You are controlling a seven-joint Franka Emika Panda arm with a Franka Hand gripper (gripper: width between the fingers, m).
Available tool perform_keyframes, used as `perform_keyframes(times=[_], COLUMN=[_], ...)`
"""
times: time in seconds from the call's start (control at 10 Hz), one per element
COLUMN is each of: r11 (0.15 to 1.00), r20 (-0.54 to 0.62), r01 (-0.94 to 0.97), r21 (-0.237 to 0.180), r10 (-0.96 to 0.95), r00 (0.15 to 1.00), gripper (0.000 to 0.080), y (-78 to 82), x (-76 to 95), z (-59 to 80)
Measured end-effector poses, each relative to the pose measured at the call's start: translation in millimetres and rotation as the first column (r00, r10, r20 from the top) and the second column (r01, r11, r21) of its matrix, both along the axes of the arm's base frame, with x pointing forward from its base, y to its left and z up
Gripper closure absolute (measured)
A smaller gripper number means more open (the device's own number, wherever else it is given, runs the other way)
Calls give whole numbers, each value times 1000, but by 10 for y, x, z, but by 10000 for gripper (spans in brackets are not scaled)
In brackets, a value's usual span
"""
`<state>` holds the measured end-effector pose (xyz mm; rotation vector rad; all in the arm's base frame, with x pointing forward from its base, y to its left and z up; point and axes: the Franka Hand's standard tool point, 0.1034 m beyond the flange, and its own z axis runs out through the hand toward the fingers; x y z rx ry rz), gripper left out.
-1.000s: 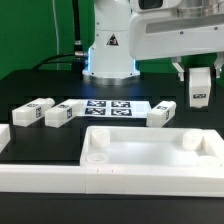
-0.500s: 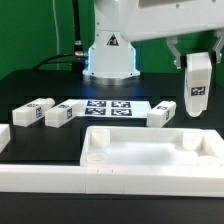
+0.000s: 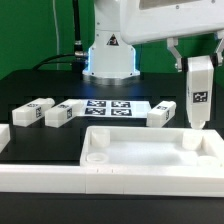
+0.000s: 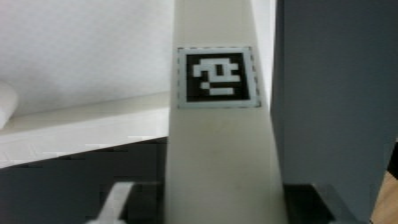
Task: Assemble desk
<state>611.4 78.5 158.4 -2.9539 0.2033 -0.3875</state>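
Robotics lab, white robot arm base point(image 3: 110, 55) at top centre, black table point(image 3: 40, 150), marker board point(image 3: 108, 108) mid-frame, green backdrop point(image 3: 40, 25) upper left

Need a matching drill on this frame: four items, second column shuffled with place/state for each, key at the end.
Column 1
1. held leg
2. desk top
3. marker board
4. far-left leg

Column 2
A. flat, tags facing up, mid-scene
B. upright, clamped in the tool, at the exterior view's right
C. lying on its side at the exterior view's left
D. nearest the camera, rim up

Pairs: 1-B, 2-D, 3-A, 4-C
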Motion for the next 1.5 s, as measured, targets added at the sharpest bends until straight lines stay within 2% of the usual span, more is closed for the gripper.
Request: perform_keyframes(times=[0.1, 0.2, 0.3, 0.6, 0.7, 0.8, 1.0, 1.1, 1.4, 1.5], r11=[997, 994, 992, 992, 991, 981, 965, 964, 967, 967], r20=[28, 48, 63, 92, 173, 269, 374, 382, 381, 380], r01=[-63, -102, -113, -106, -104, -136, -166, -163, -157, -163], r21=[-34, -51, -57, -62, -87, -138, -204, -211, -203, -195], r10=[64, 104, 117, 112, 118, 169, 233, 234, 226, 228], r00=[998, 993, 991, 990, 978, 948, 897, 894, 897, 897], gripper=[509, 509, 509, 509, 509, 509, 509, 509, 509, 509], y=[-72, -149, -162, -151, -152, -67, -100, -141, -113, 15], x=[119, 241, 287, 282, 333, 357, 395, 390, 379, 337], z=[95, 176, 198, 176, 202, 187, 141, 99, 79, 29])
